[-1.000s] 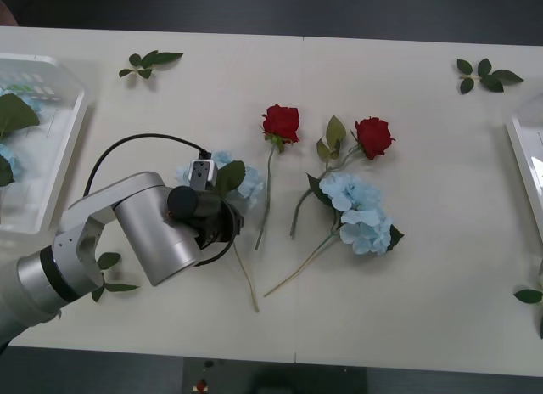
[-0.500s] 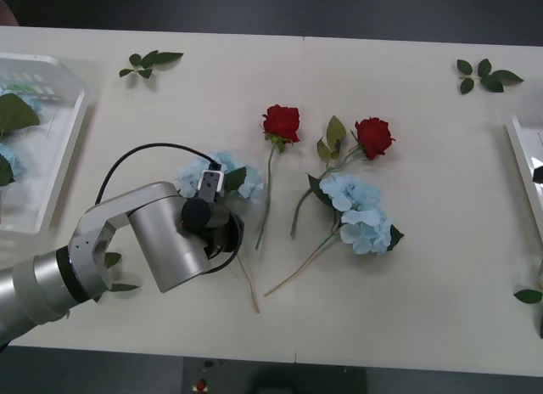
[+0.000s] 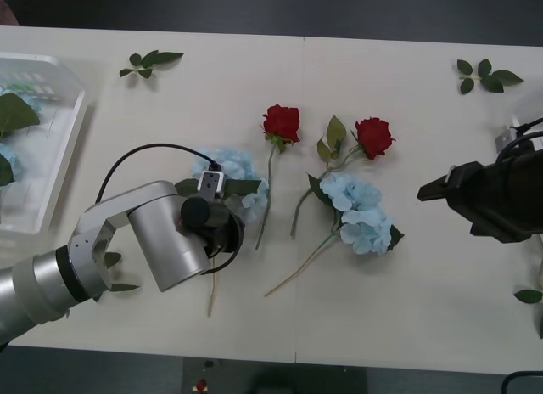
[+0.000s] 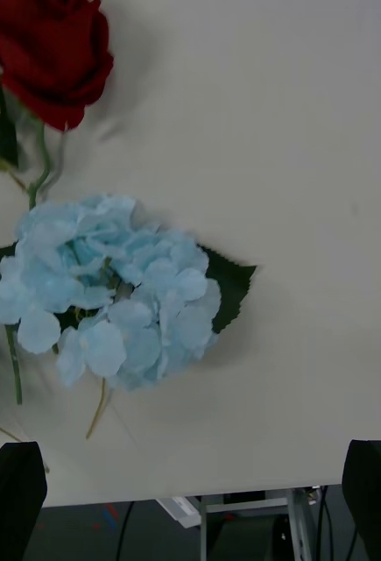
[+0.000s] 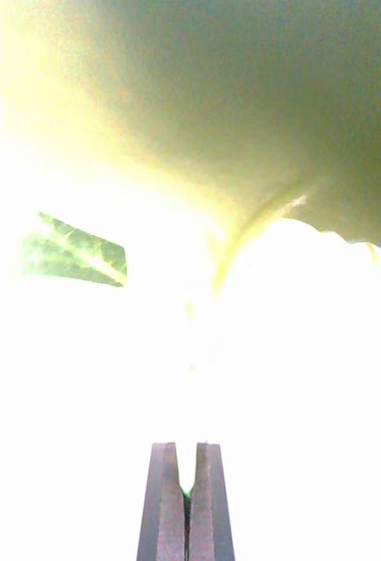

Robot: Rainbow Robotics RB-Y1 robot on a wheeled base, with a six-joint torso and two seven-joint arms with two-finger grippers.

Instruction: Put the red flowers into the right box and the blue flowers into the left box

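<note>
Your left gripper pinches the thin stem of a pale-blue fluffy flower; your right gripper, at three o'clock, gapes wide

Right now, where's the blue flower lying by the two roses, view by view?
Front view: blue flower mid-table, just below the right-hand red rose.
Right wrist view: ahead of the open right gripper, beside that rose.
Left wrist view: not in it; left gripper shut on another blue flower.
Shared landmark: that rose.
</note>
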